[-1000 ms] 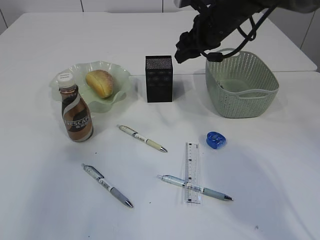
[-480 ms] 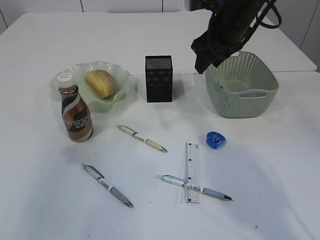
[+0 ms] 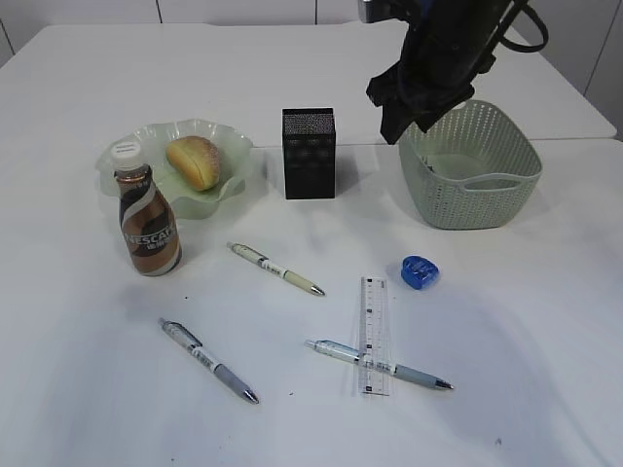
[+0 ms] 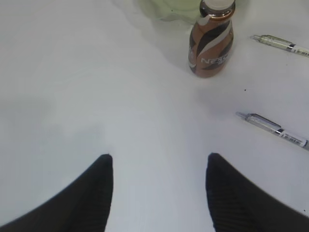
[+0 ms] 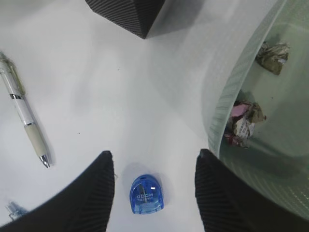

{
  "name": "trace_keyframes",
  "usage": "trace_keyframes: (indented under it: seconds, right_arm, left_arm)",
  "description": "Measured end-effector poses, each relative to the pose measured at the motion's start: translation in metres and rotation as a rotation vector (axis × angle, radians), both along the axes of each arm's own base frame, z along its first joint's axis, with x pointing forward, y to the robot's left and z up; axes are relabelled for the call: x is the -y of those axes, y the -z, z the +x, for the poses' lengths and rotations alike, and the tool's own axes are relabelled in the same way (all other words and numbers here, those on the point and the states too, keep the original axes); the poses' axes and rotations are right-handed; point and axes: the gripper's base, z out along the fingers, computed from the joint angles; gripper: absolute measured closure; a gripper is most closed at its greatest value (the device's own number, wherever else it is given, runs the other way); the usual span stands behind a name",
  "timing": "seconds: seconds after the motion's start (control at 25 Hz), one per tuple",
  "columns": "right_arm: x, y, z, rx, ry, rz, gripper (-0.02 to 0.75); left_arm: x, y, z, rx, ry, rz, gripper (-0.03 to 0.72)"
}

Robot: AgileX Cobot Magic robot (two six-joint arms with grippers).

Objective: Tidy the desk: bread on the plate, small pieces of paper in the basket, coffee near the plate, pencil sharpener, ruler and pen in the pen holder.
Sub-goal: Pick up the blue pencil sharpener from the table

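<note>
The bread (image 3: 195,161) lies on the green plate (image 3: 232,181), with the coffee bottle (image 3: 148,221) (image 4: 212,41) beside it. The black pen holder (image 3: 310,153) (image 5: 126,14) stands mid-table. The green basket (image 3: 470,165) (image 5: 231,104) holds crumpled paper pieces (image 5: 245,121). The blue pencil sharpener (image 3: 420,271) (image 5: 147,194) lies on the table. The clear ruler (image 3: 373,334) lies across one pen (image 3: 382,365); two more pens (image 3: 276,269) (image 3: 208,360) lie nearby. My right gripper (image 5: 154,157) is open, high above the sharpener, by the basket's left rim (image 3: 401,117). My left gripper (image 4: 159,157) is open over bare table.
The white table has a seam running behind the pen holder and basket. The left arm does not show in the exterior view. The table's front right part (image 3: 526,370) carries nothing.
My right arm swung right from above the pen holder to the basket's left rim, then held almost still. The objects on the table have not moved.
</note>
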Motion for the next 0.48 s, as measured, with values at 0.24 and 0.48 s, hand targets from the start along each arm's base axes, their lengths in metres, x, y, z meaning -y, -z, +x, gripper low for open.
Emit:
trace_keyframes:
  seconds: [0.24, 0.48]
  right_arm:
    - [-0.01, 0.004, -0.018, -0.054, 0.002, -0.006, 0.313]
    - [-0.004, 0.019, -0.036, -0.124, -0.005, -0.073, 0.312]
  left_arm:
    - [0.0, 0.0, 0.0, 0.001, 0.0, 0.007, 0.259]
    - [-0.001, 0.0, 0.0, 0.004, 0.001, 0.018, 0.26]
